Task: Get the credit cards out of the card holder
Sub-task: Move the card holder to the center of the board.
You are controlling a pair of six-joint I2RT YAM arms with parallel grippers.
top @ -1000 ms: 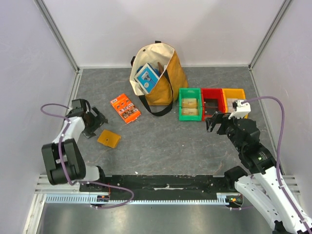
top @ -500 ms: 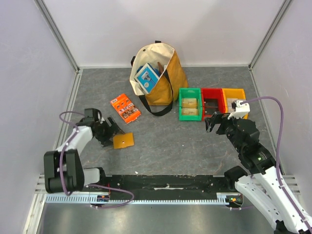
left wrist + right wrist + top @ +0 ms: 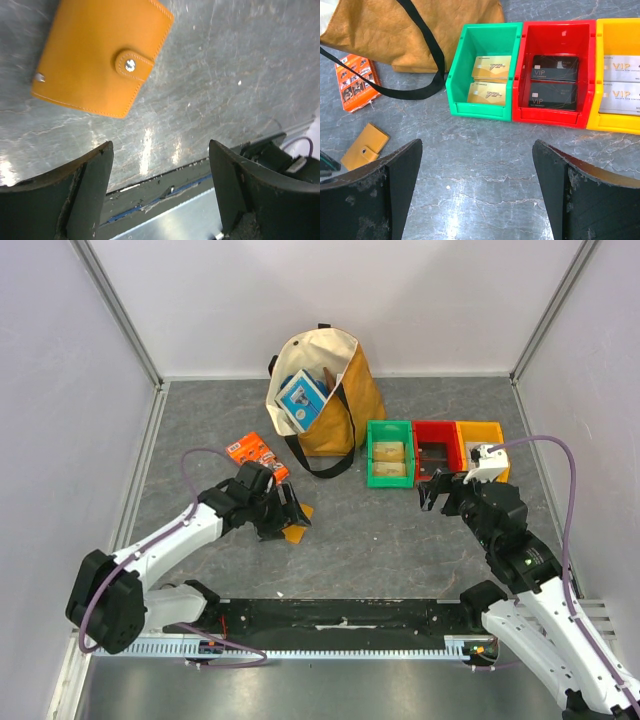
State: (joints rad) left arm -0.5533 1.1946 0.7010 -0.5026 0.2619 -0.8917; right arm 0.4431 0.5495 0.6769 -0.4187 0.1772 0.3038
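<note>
The card holder [image 3: 100, 55] is a flat orange-tan wallet lying folded on the grey table, its little tab snapped shut. No credit cards show at it; anything inside is hidden. My left gripper [image 3: 160, 150] hovers just beside it with the jaws open and nothing between them. From above, the left gripper [image 3: 292, 512] covers part of the card holder [image 3: 296, 534]. My right gripper [image 3: 477, 145] is open and empty over bare table, well to the right of the card holder [image 3: 365, 146], and sits near the bins in the top view [image 3: 435, 490].
A tan tote bag [image 3: 325, 390] holding a blue-and-white box stands at the back. An orange printed packet [image 3: 357, 82] lies left of it. The green bin [image 3: 457, 65] holds gold cards, the red bin [image 3: 547, 117] black ones, the yellow bin [image 3: 612, 124] pale ones.
My left arm has swung from the left edge toward the table's middle. The card holder has shifted right with it. The left jaws have narrowed slightly. The right arm has barely moved.
</note>
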